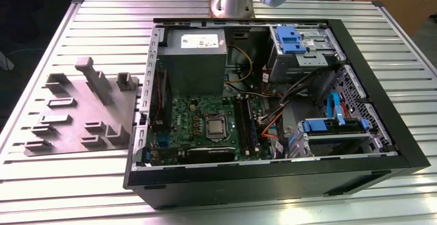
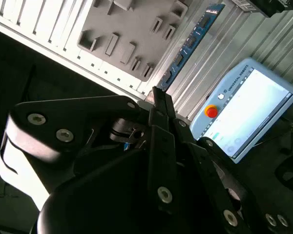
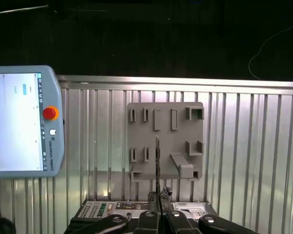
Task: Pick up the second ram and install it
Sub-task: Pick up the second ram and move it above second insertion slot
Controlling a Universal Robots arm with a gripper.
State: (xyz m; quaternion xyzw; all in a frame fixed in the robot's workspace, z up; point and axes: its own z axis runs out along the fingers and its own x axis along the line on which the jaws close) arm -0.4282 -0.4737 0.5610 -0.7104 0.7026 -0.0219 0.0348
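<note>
Second wrist view shows the pincer (image 2: pixel 158 96) clamping the second ram (image 2: pixel 190 44).

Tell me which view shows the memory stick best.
The second wrist view: the memory stick shows its flat blue face with chips, held near its middle in the gripper. The first wrist view shows it edge-on, a thin line in front of the grey fixture plate.

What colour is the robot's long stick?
The second ram is blue with black chips; best in the second wrist view.
</note>
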